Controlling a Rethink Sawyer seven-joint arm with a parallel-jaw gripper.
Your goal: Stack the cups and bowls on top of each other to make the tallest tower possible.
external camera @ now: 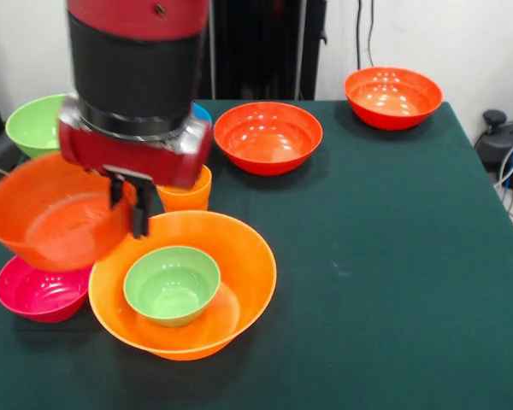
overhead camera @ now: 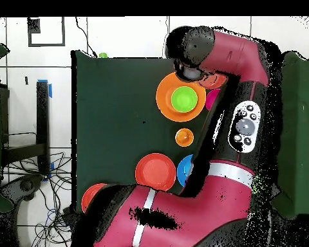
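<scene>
The largest orange bowl (external camera: 231, 256) stands at the near left with a small green bowl (external camera: 171, 282) inside it; both show in the overhead view (overhead camera: 165, 96) (overhead camera: 184, 98). My gripper (external camera: 128, 209) is shut on the rim of a medium orange bowl (external camera: 51, 213), held tilted just left of the large bowl and above a pink bowl (external camera: 34, 295). The orange cup (external camera: 185, 195) stands upright right behind the large bowl, and also shows from overhead (overhead camera: 184, 136). In the overhead view the arm hides the gripper and most of the held bowl.
A red-orange bowl (external camera: 268, 137) sits mid-table and another (external camera: 392, 96) at the far right corner. A green bowl (external camera: 32, 124) is at the far left, and a blue bowl (overhead camera: 184, 171) is half hidden by the arm. A small green thing (overhead camera: 103, 55) sits at the table's edge.
</scene>
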